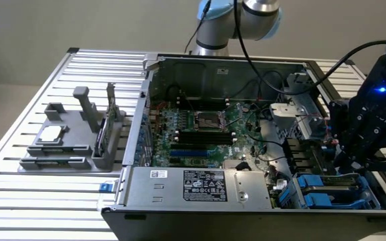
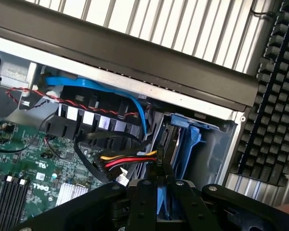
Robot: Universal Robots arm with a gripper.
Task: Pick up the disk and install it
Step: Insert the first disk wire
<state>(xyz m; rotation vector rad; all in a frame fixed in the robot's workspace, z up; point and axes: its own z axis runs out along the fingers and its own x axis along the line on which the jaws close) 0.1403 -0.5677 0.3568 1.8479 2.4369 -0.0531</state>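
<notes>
Arm (image 1: 238,20) reaches across the open computer case (image 1: 247,227) to the exterior view's right, wrist angled down, gripper (image 1: 352,164) low over the drive bay (image 2: 216,154). Jaws nearly together, clamped on the blue carrier edge of the disk (image 2: 190,144). Disk stands on edge, partly in the bay, near the coloured power cable (image 2: 130,161).

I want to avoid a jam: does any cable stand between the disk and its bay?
Nothing visible does. The tool grips the disk, already partly in the bay. The red-yellow cable bundle lies beside the bay, not across it.
</notes>
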